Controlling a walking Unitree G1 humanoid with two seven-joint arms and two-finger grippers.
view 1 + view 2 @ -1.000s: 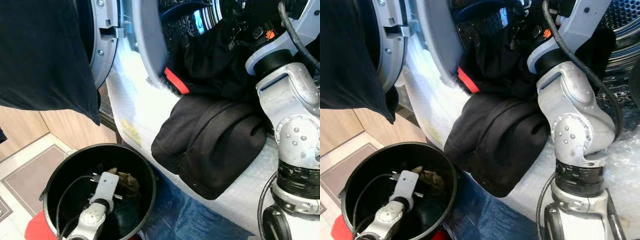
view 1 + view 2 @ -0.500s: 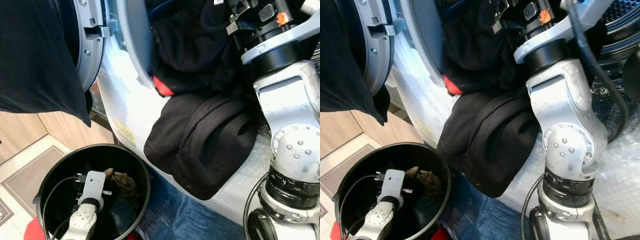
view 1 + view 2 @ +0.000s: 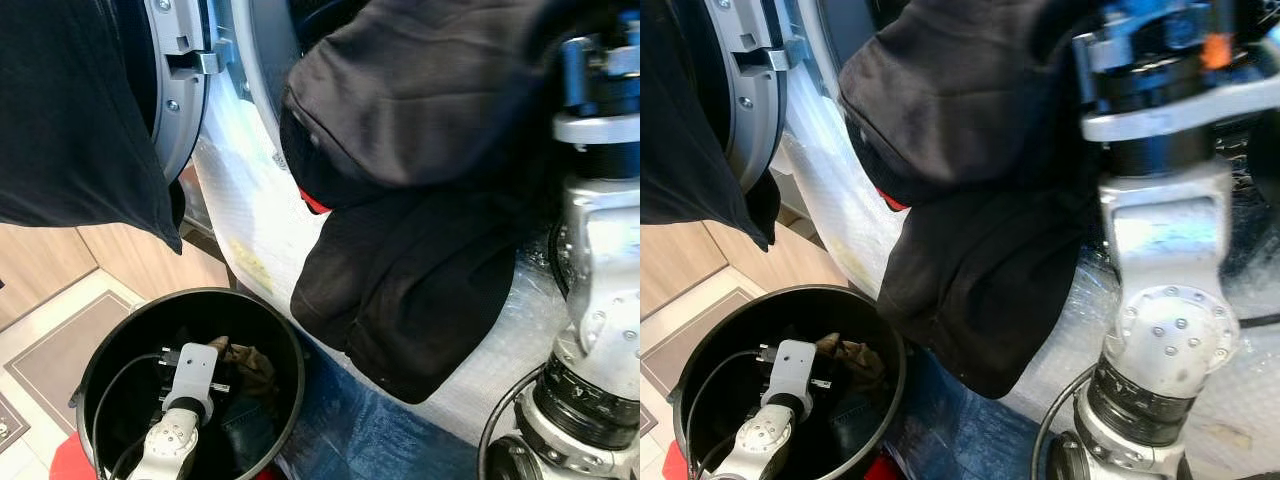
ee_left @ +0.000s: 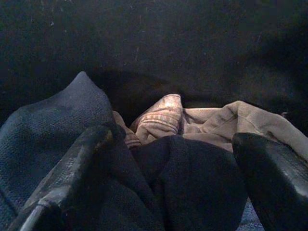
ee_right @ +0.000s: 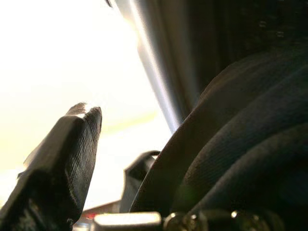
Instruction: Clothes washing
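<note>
A black garment (image 3: pixel 430 90) is bunched up high at the washer's drum mouth, and its lower part (image 3: pixel 420 290) hangs down the machine's front. My right arm (image 3: pixel 600 270) is raised behind it. In the right wrist view my right gripper (image 5: pixel 154 159) is open; one finger (image 5: pixel 62 163) is bare and the dark cloth (image 5: pixel 240 134) lies draped over the other side. My left arm (image 3: pixel 190 375) reaches down into the black bucket (image 3: pixel 290 340). There my left gripper (image 4: pixel 168 187) is open just above dark blue cloth (image 4: pixel 43 134) and a beige piece (image 4: pixel 226 125).
The washer door (image 3: pixel 185 90) stands open at the left with a dark T-shirt (image 3: pixel 70 110) hanging over it. White bubble wrap (image 3: pixel 250 220) covers the washer's front. A blue sheet (image 3: pixel 370 430) lies on the floor beside the bucket. A wooden cabinet (image 3: pixel 120 270) stands at the left.
My right arm has risen and carried the upper fold of the black garment up across the drum mouth. The left gripper has stayed in the bucket.
</note>
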